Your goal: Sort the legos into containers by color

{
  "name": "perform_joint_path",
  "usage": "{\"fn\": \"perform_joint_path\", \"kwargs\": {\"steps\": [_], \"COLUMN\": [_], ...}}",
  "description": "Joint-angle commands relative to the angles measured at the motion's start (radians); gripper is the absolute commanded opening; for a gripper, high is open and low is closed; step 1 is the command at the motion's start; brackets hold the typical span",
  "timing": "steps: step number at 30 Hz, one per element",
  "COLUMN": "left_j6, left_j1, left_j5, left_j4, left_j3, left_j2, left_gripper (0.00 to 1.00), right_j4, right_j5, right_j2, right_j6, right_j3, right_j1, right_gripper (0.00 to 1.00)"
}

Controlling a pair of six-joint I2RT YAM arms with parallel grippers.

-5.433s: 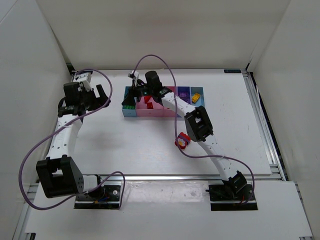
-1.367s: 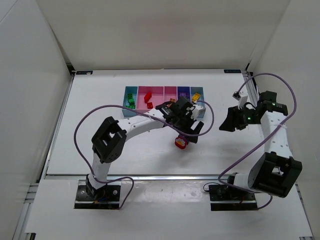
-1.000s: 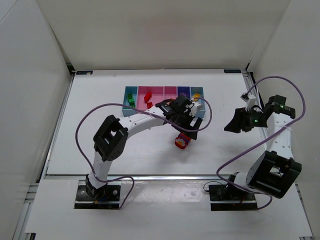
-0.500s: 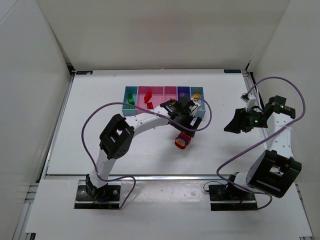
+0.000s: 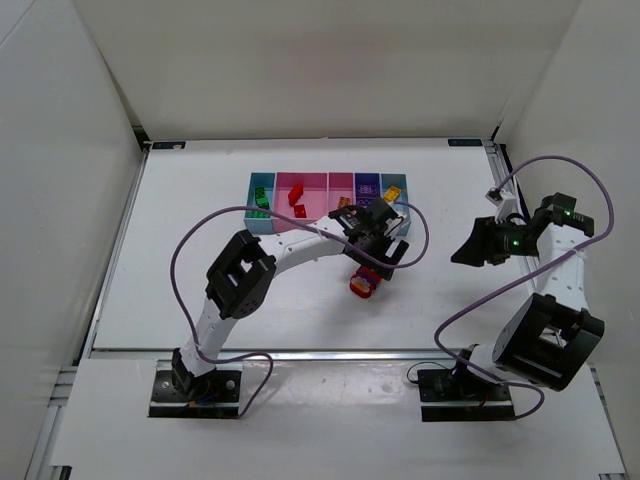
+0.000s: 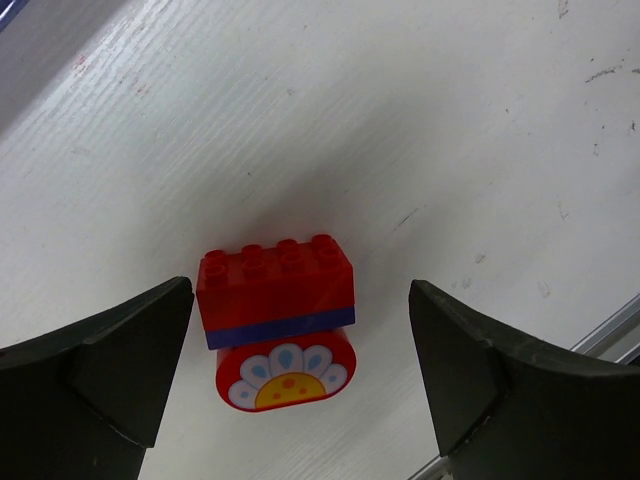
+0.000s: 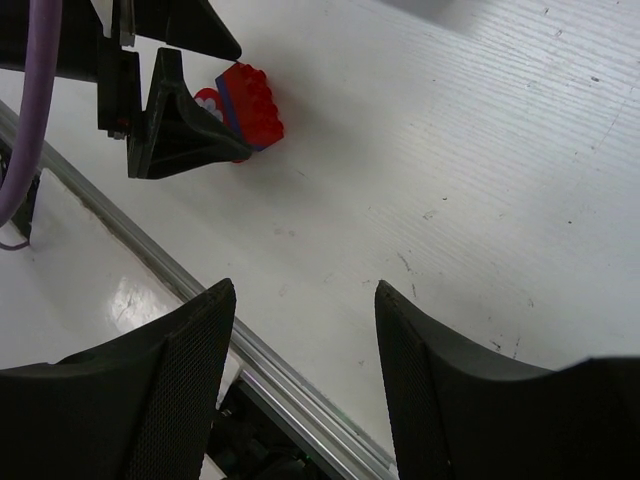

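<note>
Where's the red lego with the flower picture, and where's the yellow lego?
red lego [image 6: 277, 285]: left wrist view, on the rounded piece below its studded top brick.
yellow lego [image 5: 394, 190]: top external view, on its middle.

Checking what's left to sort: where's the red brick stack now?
Top view: the red brick stack lies on the table near its middle, on the near side of the row of bins, under the open left gripper.

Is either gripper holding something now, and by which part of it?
Nothing is held. The left gripper is open, clear of the red lego stack; the right gripper is open and empty.
</note>
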Motion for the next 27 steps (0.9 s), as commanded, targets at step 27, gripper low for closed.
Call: {"fn": "perform_joint_path", "kwargs": {"steps": [27], "left_j6": [-0.029], "left_j1": [-0.009], "left_j5": [-0.068], "left_j4": [-0.017], "left_j3": [0.055], "left_j2": [0.07], "left_gripper": [0.9], "right_j4": [-0.053], "right_j5": [-0.058], "right_j2": [0.035], "right_j6": [-0.081], "right_j3": [0.02], "right_j1": [-0.075], "right_gripper": [0.61]}}
